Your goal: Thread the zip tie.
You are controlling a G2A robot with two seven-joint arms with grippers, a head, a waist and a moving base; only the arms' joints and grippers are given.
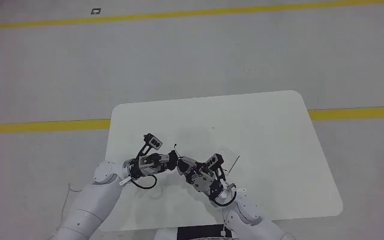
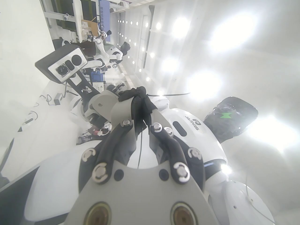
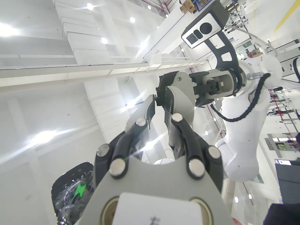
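left pincer (image 2: 140,105) clamped on zip tie (image 2: 174,94), right pincer (image 3: 159,95) slightly apart, tips meeting mid-frame; best to feed it slowly and straight.

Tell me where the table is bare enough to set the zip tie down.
Bare: the far half of the table, up to its far edge, and its right end beyond the thin dark strip. Crowded: the near middle, where the left gripper and right gripper meet at the zip tie.
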